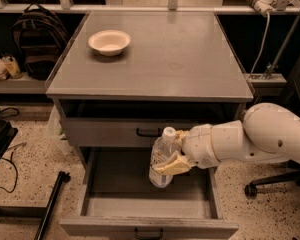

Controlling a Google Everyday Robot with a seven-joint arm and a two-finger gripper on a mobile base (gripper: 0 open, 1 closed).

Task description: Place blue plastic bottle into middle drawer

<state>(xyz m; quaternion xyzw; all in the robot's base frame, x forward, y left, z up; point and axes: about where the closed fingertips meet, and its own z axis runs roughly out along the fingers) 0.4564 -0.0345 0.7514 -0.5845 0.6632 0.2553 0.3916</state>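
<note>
Bottle (163, 160): clear bluish plastic, white cap, upright, held over the open middle drawer (121, 180), its base above the bare grey floor.
End effector (176, 151): clenched on the bottle's right side, arm reaching in from the right.
Bowl (109, 41): white, on the desk (190, 59), rear left.
Upper drawer front (105, 132): closed.

Tool (169, 153) holding blue plastic bottle (160, 180) over middle drawer (115, 186), arm (275, 134) cropped right

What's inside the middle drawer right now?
Only bare grey floor shows in the middle drawer. The gripper holds the bottle over it, hiding the floor behind them.
</note>
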